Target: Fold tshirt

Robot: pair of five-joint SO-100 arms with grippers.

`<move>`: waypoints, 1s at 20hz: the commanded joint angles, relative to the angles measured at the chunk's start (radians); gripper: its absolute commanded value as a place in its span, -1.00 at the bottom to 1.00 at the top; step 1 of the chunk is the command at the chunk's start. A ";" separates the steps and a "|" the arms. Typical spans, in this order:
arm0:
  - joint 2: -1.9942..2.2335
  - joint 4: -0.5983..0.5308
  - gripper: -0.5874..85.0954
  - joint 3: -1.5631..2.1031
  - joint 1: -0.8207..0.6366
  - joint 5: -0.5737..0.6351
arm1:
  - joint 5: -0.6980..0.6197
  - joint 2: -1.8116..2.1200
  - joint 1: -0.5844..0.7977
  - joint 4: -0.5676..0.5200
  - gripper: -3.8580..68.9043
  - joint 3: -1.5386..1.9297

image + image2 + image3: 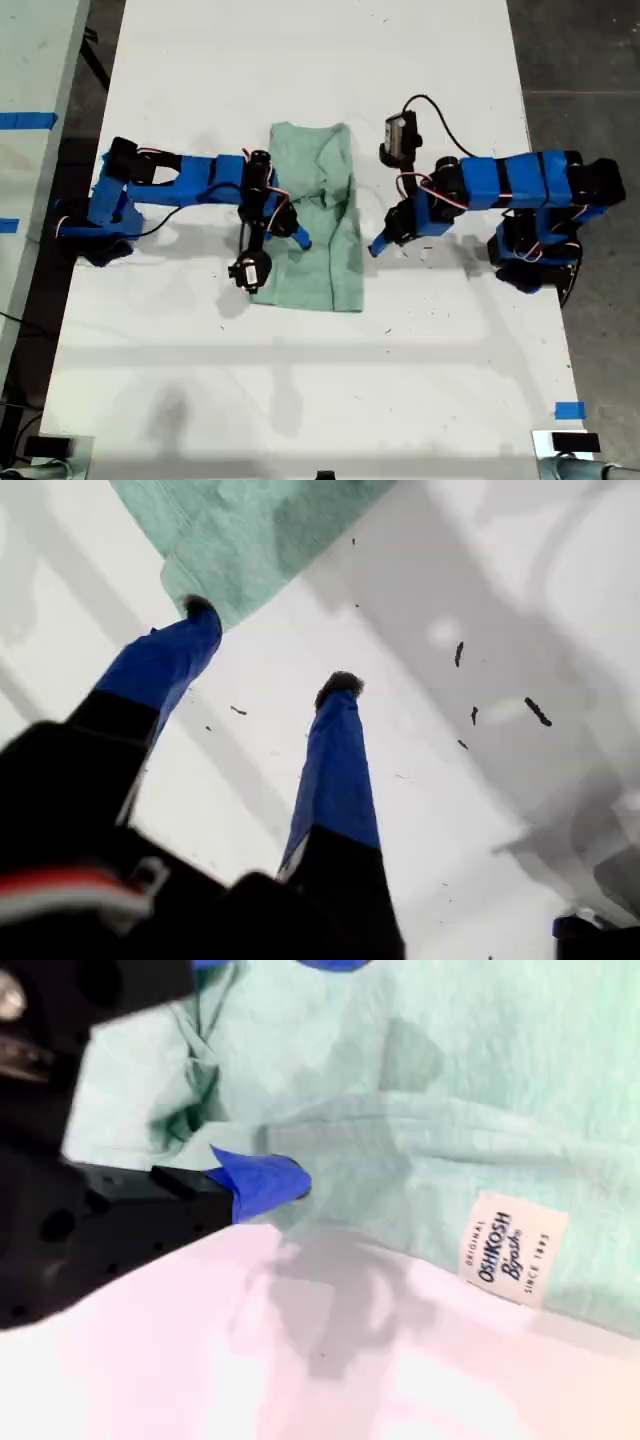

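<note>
At centre of the white surface (300, 380), the tshirt (325, 215), already a narrow strip lying far to near. Just off its right edge in the exterior view, first tool (270, 647), jaws spread, one tip at the hem, likely poised to take that edge. Over the cloth, second tool (300, 238), not pinning it; spread or pressed together impossible to tell, one jaw cut off. Sleeves hidden within the folds.

The exterior view looks straight down on the white table (320, 380) from well above, taking in both arms. The first wrist view looks along my first gripper (270, 645) at bare tabletop, the tshirt (250, 530) edging in. The second wrist view sits very close, seemingly almost against that cloth.
</note>
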 commanded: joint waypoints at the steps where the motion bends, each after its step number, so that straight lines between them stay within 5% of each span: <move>1: 0.295 0.028 -0.35 0.025 -0.008 0.008 | 0.002 0.067 -0.015 -0.017 -0.25 -0.034; 5: 0.483 -0.017 -0.31 0.275 0.064 -0.092 | -0.006 0.052 -0.048 -0.020 -0.25 -0.098; 8: 0.765 -0.314 -0.38 0.704 0.170 -0.261 | 0.029 -0.015 -0.115 -0.048 -0.20 -0.158; 10: 0.838 -0.397 -0.39 0.864 0.232 -0.367 | 0.049 -0.109 -0.147 -0.058 -0.17 -0.218; 20: 0.618 -0.606 -0.35 0.897 0.310 -0.413 | 0.123 -0.555 -0.199 -0.072 0.04 -0.469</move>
